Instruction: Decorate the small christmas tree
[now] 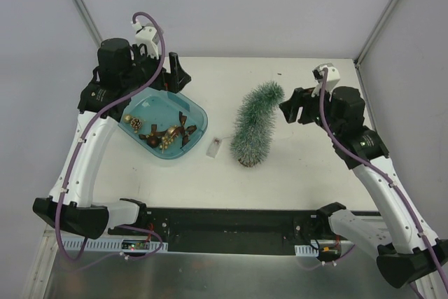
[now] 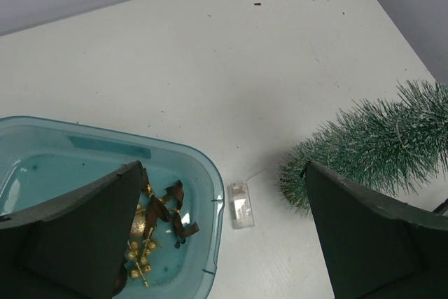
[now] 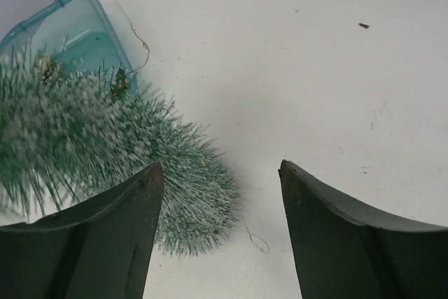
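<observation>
The small christmas tree (image 1: 253,127) stands near the table's middle on its brown base, its top bent over to the right. My right gripper (image 1: 290,111) hovers open just right of that bent top. In the right wrist view the frosted bristles (image 3: 105,131) lie beside the left finger, with nothing between the jaws of the gripper (image 3: 219,164). My left gripper (image 1: 171,78) is wide open above the far edge of the teal tray (image 1: 203,120). Brown ribbon bows and gold ornaments (image 2: 157,208) lie in the tray (image 2: 210,173).
A small clear plastic box (image 1: 215,147) lies on the table between tray and tree, also seen in the left wrist view (image 2: 240,204). A thin wire (image 3: 255,239) trails on the table by the tree's tip. Grey walls close in the back and sides.
</observation>
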Motion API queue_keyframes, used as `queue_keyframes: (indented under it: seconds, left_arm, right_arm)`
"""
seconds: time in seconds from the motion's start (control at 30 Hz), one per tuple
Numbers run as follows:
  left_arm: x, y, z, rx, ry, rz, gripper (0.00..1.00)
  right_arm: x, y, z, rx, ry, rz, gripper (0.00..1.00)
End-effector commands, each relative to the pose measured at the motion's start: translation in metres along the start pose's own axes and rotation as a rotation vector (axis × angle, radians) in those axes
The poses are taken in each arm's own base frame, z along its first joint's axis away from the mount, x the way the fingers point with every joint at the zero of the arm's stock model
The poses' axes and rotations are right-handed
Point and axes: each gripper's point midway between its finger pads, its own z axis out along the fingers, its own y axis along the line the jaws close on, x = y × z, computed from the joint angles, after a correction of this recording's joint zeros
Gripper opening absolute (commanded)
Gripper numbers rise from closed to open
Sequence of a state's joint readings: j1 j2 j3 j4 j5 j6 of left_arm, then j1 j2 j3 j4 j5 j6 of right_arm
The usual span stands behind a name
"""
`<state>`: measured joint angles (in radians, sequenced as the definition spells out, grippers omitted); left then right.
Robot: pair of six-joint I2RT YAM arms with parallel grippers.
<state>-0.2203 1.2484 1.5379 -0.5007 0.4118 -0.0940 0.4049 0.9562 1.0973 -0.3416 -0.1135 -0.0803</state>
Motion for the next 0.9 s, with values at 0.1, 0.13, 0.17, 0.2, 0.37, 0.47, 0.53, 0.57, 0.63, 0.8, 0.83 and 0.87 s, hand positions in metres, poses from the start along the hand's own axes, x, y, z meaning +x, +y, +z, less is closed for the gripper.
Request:
queue_keyframes:
  seconds: [0.1,0.13,0.17,0.2,0.37,0.47,0.53,0.57,0.63,0.8,0.83,0.87]
  left_arm:
    - [0.004,0.030,0.010,-0.099,0.013,-0.001,0.99]
    - [0.004,0.035,0.011,-0.114,0.013,-0.001,0.99]
    - [0.005,0.038,0.011,-0.124,0.016,0.000,0.99]
    - [0.007,0.043,0.012,-0.140,0.021,0.005,0.99]
    - [0.026,0.073,0.020,-0.195,0.083,0.040,0.99]
    - [0.047,0.097,0.030,-0.225,0.146,0.046,0.99]
    - [0.066,0.114,0.038,-0.245,0.203,0.045,0.99]
    - [0.076,0.122,0.041,-0.254,0.231,0.046,0.99]
    - [0.100,0.138,0.051,-0.270,0.303,0.059,0.97]
    - [0.145,0.164,0.069,-0.289,0.442,0.089,0.99]
    - [0.150,0.167,0.072,-0.289,0.459,0.088,0.99]
    - [0.156,0.169,0.074,-0.284,0.476,0.091,0.99]
  right_arm:
    - [-0.011,-0.043,-0.028,0.233,-0.075,0.022,0.77]
    - [-0.011,-0.048,-0.030,0.262,-0.077,0.031,0.77]
    - [-0.011,-0.051,-0.033,0.286,-0.083,0.038,0.78]
    - [-0.010,-0.054,-0.035,0.303,-0.089,0.045,0.78]
    - [-0.011,-0.066,-0.053,0.374,-0.148,0.086,0.79]
    - [-0.005,-0.066,-0.057,0.371,-0.154,0.095,0.79]
    - [0.004,-0.069,-0.060,0.387,-0.148,0.122,0.79]
    - [0.008,-0.071,-0.061,0.398,-0.143,0.129,0.79]
    - [0.020,-0.074,-0.062,0.414,-0.135,0.153,0.78]
    - [0.052,-0.076,-0.060,0.409,-0.104,0.193,0.77]
    - [0.058,-0.077,-0.060,0.413,-0.099,0.200,0.77]
    - [0.061,-0.078,-0.061,0.415,-0.100,0.203,0.77]
